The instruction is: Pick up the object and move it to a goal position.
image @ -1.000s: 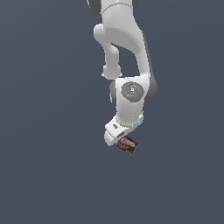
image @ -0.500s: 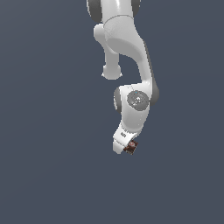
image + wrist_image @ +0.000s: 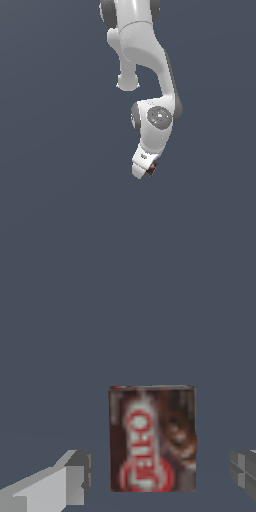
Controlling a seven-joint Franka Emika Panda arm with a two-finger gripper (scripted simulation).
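Wrist view shows the small dark-brown box with red label (image 3: 152, 438) between open jaws; closing comes next.

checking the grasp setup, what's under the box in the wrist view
Only plain grey surface shows around the box; whatever it lies on is covered. The hand is open, fingers either side, not touching.

Lighting was flat and even, with no cast shadows on the plain grey-blue backdrop. The white arm (image 3: 150, 60) had soft shading and no glare. The wrist view was low-res, and the box (image 3: 152, 438) label lettering looked blurry and pixelated.
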